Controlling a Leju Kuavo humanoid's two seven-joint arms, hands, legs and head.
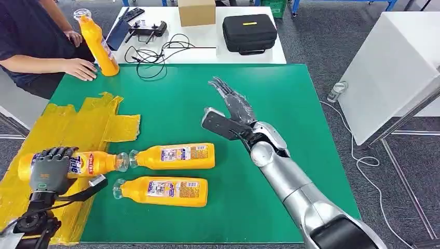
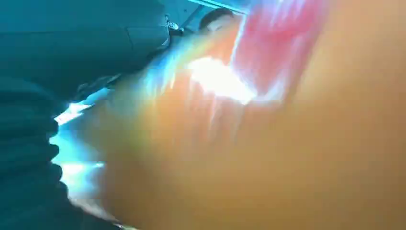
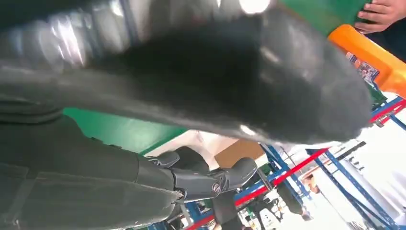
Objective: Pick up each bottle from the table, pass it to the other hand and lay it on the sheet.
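Head view, left hand [image 1: 51,168]: holds a bottle [image 1: 93,163] over the yellow sheet [image 1: 78,127], near the table's [image 1: 290,104] left edge.
Right hand [image 1: 231,111]: wide, holding nothing.
Risk: its cap touches another bottle [image 1: 174,156]; letting go may bump it.

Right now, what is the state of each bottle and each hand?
Bottle in left hand: lying on the yellow sheet, gripped.
Upper middle bottle: lying on the green mat.
Lower middle bottle: lying on the green mat.
Far bottle: standing upright, beside a person's hand.
Left hand: holding a bottle.
Right hand: open, empty.
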